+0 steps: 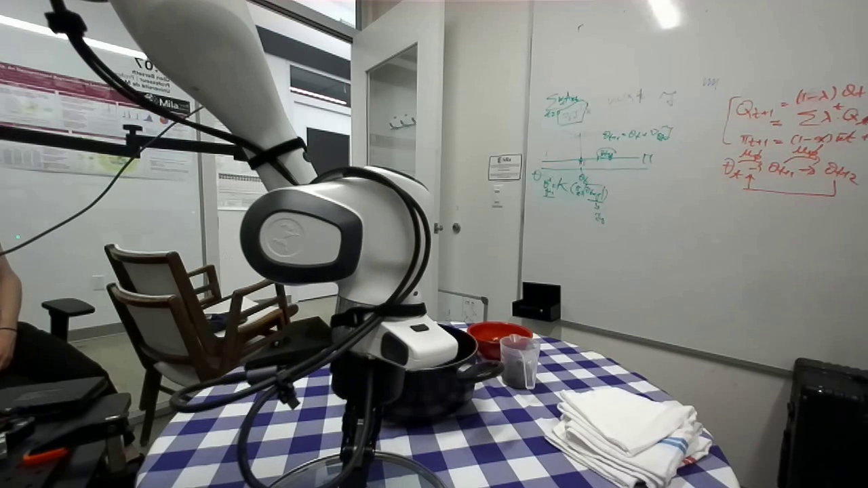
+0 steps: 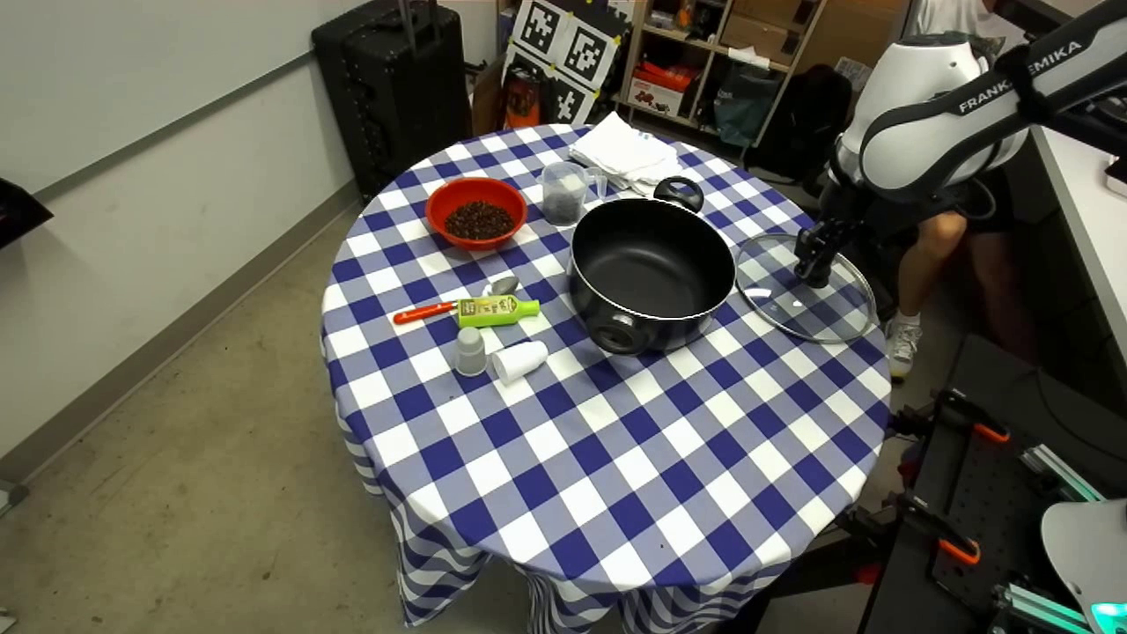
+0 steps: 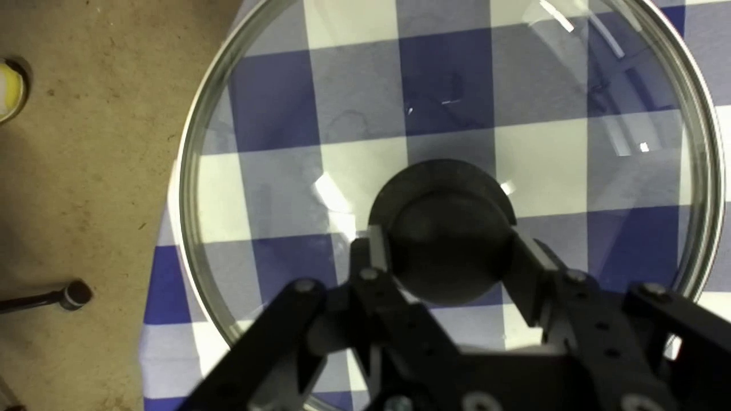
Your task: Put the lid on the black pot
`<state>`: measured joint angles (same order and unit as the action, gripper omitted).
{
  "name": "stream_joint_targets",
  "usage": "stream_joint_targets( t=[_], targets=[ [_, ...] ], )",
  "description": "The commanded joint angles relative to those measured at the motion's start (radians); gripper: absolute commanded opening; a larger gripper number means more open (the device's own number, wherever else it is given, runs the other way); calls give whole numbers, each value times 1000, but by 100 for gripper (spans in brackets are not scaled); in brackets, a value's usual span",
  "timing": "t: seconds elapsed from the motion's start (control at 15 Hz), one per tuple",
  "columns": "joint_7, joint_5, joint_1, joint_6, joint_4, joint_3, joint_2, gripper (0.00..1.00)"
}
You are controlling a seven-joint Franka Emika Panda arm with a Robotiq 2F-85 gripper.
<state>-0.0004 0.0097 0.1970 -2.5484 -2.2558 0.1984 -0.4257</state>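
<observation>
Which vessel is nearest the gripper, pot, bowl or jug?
The black pot, beside the lid under the gripper; the red bowl and clear jug both stand farther off.

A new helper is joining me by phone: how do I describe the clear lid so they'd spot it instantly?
Start at the round table in blue-and-white check and find the big black pot. To its right in an exterior view is the lid, with the gripper at its black knob. Unlike the opaque pot, it is a low disc the checks show through.
</observation>
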Motion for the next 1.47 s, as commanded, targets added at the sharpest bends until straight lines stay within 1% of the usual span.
stream_joint_targets(
  t=[0.0,0.2,0.33,0.53,0.6,0.73,0.93,1.2,1.4],
  targets=[
    [51,-18,-20,87,46,5,-22,25],
    [89,-20,-41,133,45,3,7,25],
    [148,-33,-68,152,39,12,32,25],
    [285,-78,-126,168,11,34,93,25],
    [349,-102,-151,179,5,43,111,25],
    [468,-151,-192,211,-5,55,151,25],
    [636,-219,-231,283,-15,58,212,25],
    [847,-302,-239,402,-40,34,308,25],
    [940,-333,-221,469,-66,0,391,25]
  ],
)
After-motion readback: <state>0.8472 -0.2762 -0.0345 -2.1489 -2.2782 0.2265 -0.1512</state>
